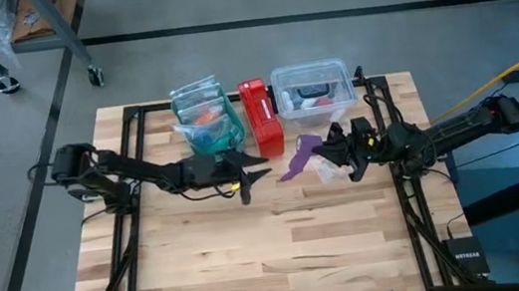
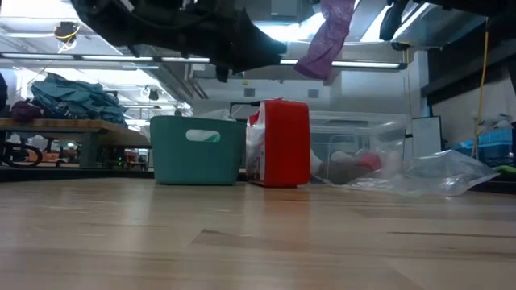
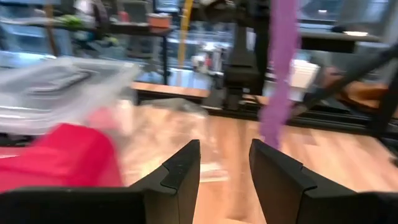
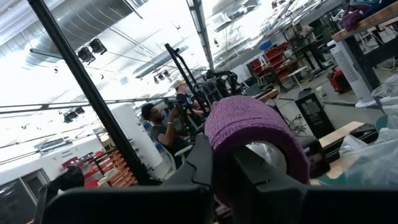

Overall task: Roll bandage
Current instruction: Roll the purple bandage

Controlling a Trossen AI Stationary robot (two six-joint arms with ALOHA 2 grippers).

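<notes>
We see the purple bandage (image 1: 299, 157) held up off the desk (image 1: 274, 254), draped over the right claw (image 1: 333, 153), whose fingers are clamped together on it; its loose end hangs down toward the left claw (image 1: 261, 174). In the low view the strip (image 2: 325, 39) dangles well above the wood.

At 11 o'clock from the bandage stands the red box (image 1: 261, 117). At 10 o'clock sits the teal bin (image 1: 208, 122) with clear packets in it, one showing something orange. At 1 o'clock is the clear plastic tub (image 1: 313, 93), holding a dark item and something red. A crumpled clear bag (image 2: 439, 173) lies beside the tub.

The right arm reaches in level from 3 o'clock. The left arm stretches in from 9 o'clock, its fingers (image 3: 180, 171) apart and holding nothing, pointed at the hanging strip.
</notes>
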